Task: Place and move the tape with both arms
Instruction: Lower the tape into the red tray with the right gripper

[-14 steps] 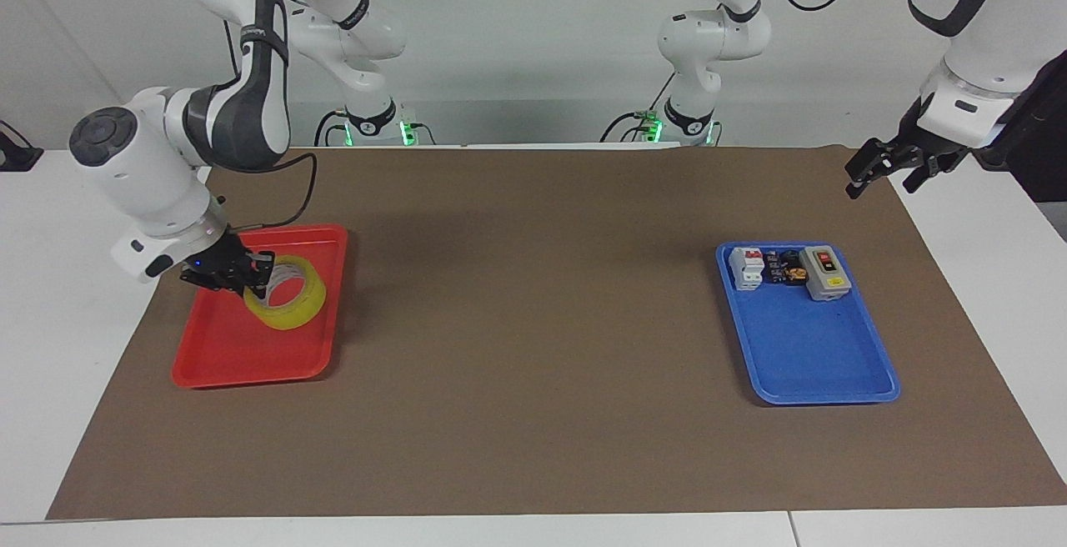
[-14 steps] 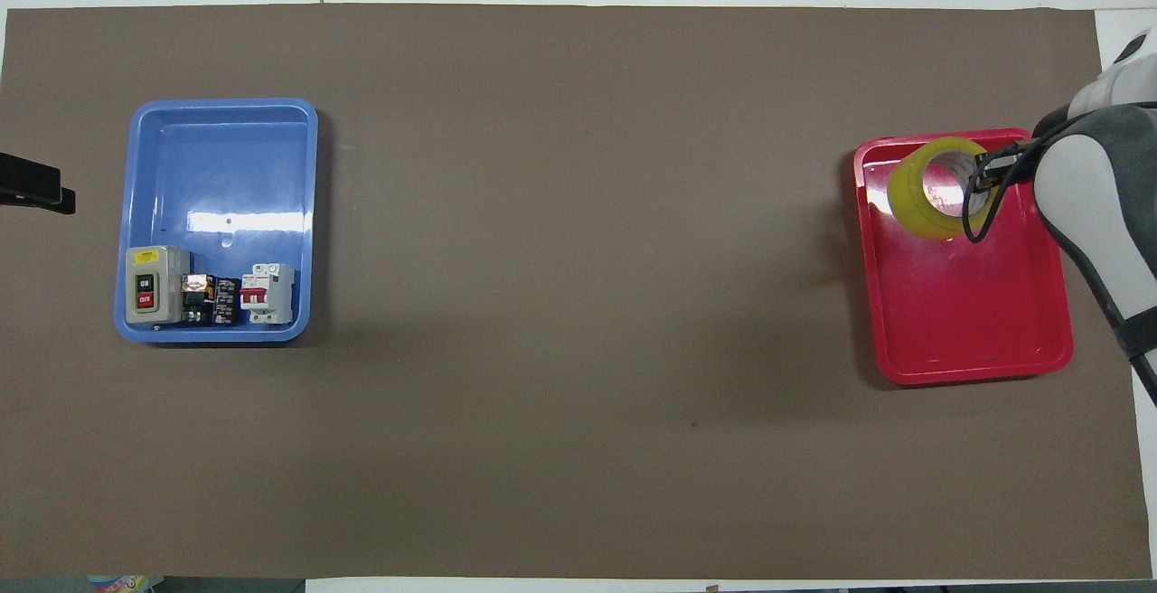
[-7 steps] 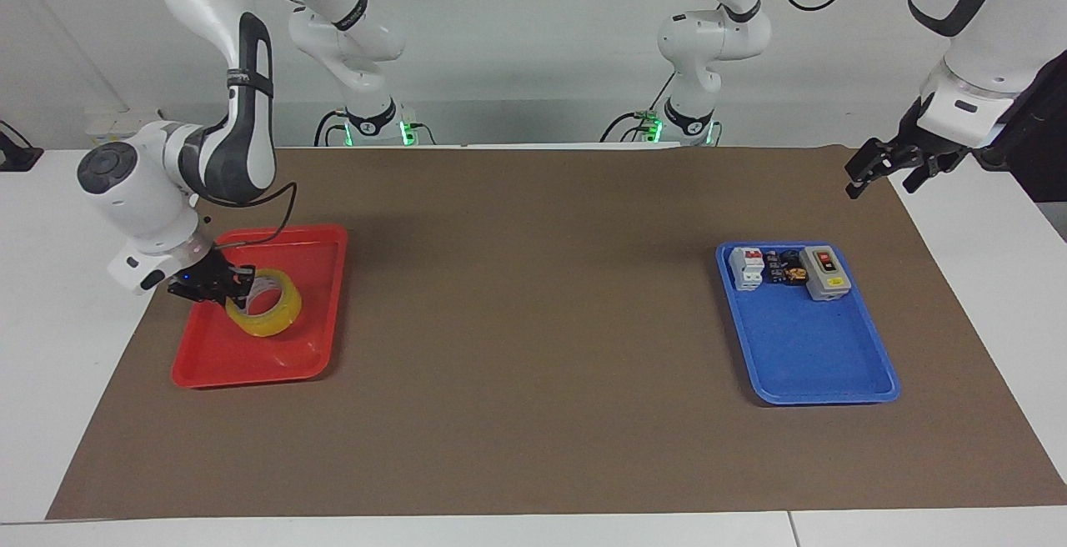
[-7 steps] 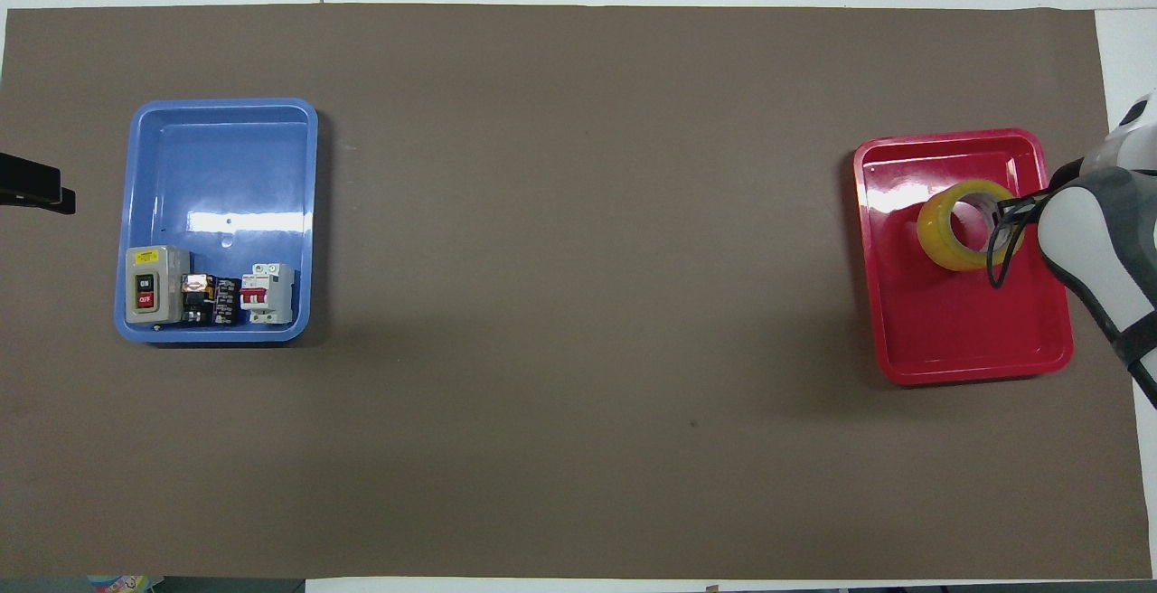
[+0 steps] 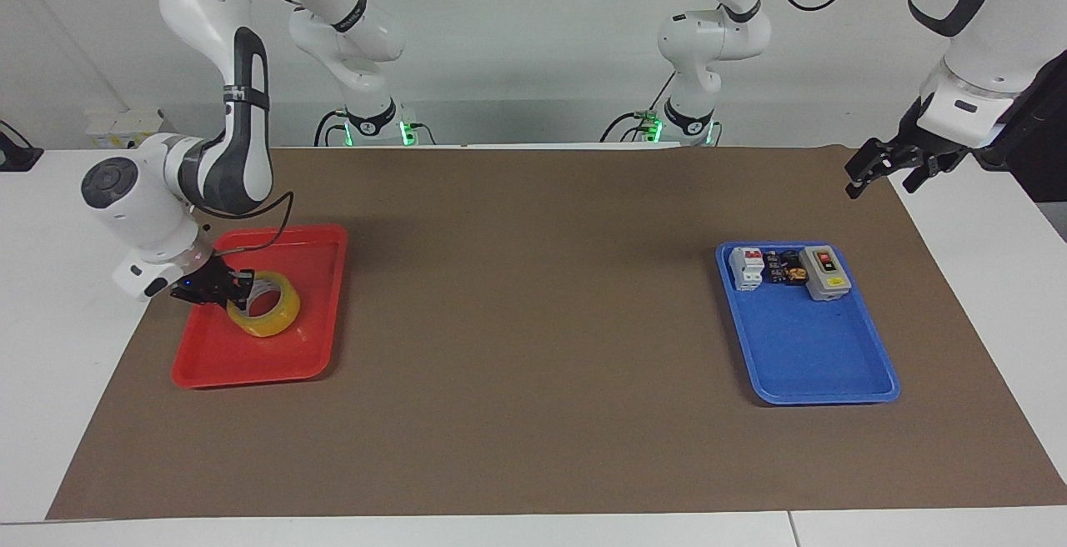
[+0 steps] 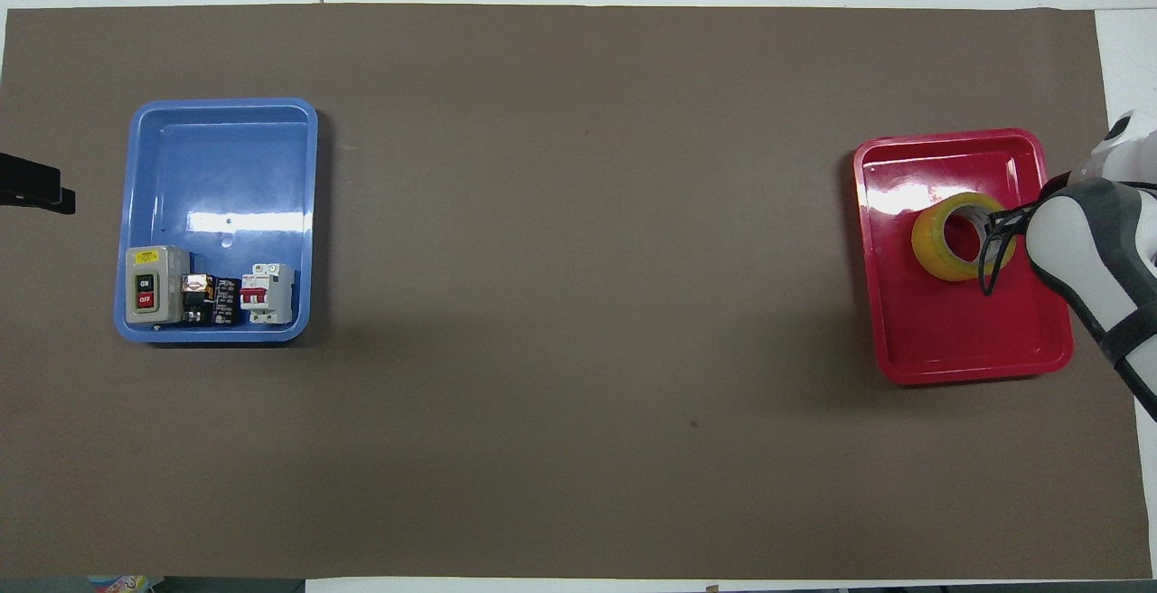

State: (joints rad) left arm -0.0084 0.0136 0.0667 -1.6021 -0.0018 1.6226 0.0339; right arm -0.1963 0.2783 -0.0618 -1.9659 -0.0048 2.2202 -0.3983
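Observation:
The yellow tape roll [image 5: 268, 326] lies nearly flat in the red tray [image 5: 250, 363] at the right arm's end of the table. My right gripper [image 5: 237, 284] is shut on the tape's rim on the side nearer the table's end, one finger inside the ring. In the overhead view the tape [image 6: 931, 254] sits in the middle of the red tray [image 6: 958, 340], with the right gripper [image 6: 994, 222] at its edge. My left gripper [image 5: 875, 170] is open and empty, waiting in the air over the mat's edge at the left arm's end; its black tips show in the overhead view [image 6: 36, 193].
A blue tray [image 5: 817, 363] stands toward the left arm's end and holds a grey on/off switch box [image 5: 825, 272], a white circuit breaker [image 5: 747, 268] and a small dark part between them. Two smaller white arms with green-lit bases stand at the robots' edge of the brown mat.
My right gripper has lowered the tape from above the red tray down into it, and the roll has tipped from tilted to nearly flat. The left arm has not moved.

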